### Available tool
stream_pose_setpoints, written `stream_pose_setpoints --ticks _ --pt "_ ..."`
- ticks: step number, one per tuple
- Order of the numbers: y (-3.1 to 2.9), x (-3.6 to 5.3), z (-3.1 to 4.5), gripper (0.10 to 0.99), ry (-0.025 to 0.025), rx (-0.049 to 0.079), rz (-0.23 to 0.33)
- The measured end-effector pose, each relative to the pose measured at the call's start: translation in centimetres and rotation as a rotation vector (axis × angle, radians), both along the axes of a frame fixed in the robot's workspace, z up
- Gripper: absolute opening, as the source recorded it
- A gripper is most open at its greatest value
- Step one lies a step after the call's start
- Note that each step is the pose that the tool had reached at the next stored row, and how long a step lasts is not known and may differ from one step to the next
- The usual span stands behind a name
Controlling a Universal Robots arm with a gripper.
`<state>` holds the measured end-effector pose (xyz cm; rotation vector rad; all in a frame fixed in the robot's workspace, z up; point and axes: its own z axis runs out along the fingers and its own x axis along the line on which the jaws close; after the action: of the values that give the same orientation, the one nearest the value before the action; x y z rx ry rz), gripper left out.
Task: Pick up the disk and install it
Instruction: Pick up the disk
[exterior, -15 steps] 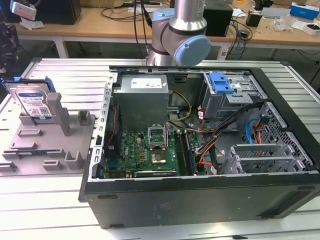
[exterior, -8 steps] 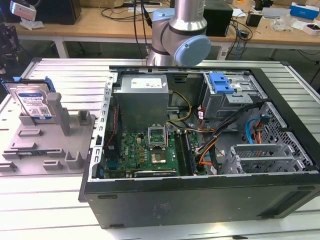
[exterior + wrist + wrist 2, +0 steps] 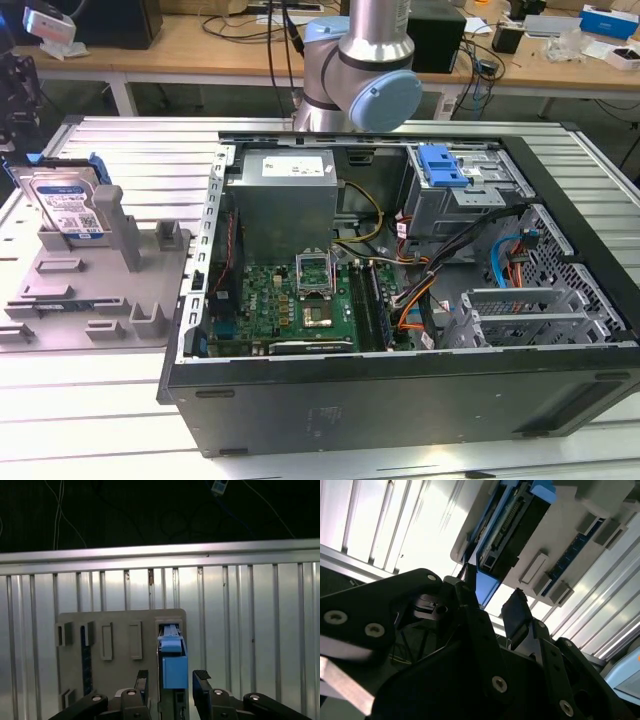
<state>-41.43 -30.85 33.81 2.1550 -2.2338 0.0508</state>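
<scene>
The disk [image 3: 68, 205] stands on edge in the grey fixture [image 3: 100, 295] at the exterior view's left; it is silver with a white-and-blue label and a blue carrier bracket. In both wrist views my gripper [image 3: 171, 681] is open. Its two black fingertips [image 3: 142, 679] stand on either side of the disk's blue-railed edge [image 3: 174, 666], close to it but apart from it. In the second wrist view the disk [image 3: 512, 522] lies just beyond the gripper [image 3: 492, 602], with the blue bracket end between the fingers [image 3: 516, 612].
An open computer case [image 3: 400, 390] lies on the ribbed metal table [image 3: 120, 140], to the exterior view's right of the fixture. Inside it are a motherboard [image 3: 300, 300], cables and a drive cage with a blue latch [image 3: 442, 165]. The arm's elbow [image 3: 365, 80] rises behind the case.
</scene>
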Motion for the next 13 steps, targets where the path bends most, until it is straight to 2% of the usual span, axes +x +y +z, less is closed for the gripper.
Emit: stream_pose_setpoints --ticks 13 --pt "0.02 -0.06 -0.88 0.482 -0.0001 0.000 0.001"
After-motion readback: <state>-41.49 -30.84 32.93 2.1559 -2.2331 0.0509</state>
